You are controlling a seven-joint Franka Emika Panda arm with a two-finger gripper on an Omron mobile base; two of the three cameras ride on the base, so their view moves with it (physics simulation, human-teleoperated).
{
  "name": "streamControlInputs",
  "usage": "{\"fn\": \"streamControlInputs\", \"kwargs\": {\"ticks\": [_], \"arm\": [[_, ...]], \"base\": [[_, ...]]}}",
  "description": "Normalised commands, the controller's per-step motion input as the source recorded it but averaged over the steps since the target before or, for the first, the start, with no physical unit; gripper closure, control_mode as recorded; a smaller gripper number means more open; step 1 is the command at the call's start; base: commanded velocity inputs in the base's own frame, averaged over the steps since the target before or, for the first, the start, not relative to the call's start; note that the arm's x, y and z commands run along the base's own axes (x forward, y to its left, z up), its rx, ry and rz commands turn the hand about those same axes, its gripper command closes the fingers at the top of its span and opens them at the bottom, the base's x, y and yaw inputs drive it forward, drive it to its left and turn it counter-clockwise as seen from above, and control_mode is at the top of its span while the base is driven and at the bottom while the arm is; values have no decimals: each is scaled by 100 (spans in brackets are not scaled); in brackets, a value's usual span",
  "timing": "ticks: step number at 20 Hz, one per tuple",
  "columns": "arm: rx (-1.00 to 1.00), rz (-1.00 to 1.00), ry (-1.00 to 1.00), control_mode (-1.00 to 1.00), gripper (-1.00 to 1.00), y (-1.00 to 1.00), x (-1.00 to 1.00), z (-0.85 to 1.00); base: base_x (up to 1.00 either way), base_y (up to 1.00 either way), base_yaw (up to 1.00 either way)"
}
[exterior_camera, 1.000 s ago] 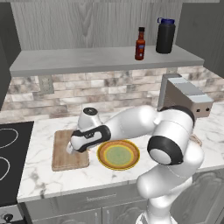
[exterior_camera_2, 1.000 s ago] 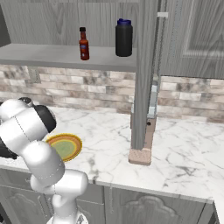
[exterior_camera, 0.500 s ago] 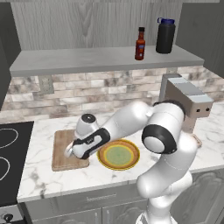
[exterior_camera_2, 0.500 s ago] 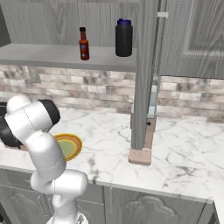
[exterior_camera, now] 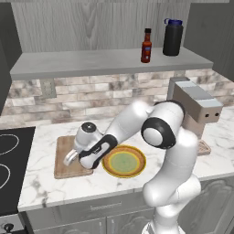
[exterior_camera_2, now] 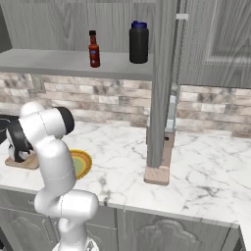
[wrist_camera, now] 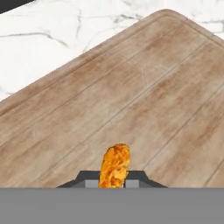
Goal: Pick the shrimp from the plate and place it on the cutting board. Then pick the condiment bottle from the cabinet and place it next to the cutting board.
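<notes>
One shrimp point(wrist_camera: 115, 165) over cutting board point(wrist_camera: 144, 92)

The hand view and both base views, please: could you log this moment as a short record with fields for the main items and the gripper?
shrimp: orange, pinched between the fingertips, just above the board
gripper: shut on the shrimp, low over the cutting board
cutting board: on the marble counter, left of the plate
plate: yellow rim, green centre, nothing on it
condiment bottle: upright on the cabinet shelf
cabinet: grey shelf above the brick backsplash
black bottle: blue lid, right of the condiment bottle
</notes>
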Motion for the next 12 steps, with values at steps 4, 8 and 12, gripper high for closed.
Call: {"fn": "streamControlInputs", "kwargs": {"ticks": [4, 8, 12], "arm": [[0, 0, -5, -100, -100, 24, 19, -23], [0, 0, -3, -100, -100, 18, 11, -15], [0, 0, 0, -100, -100, 3, 0, 0]], "base": [[0, 0, 0], [0, 0, 0], [0, 0, 0]]}}
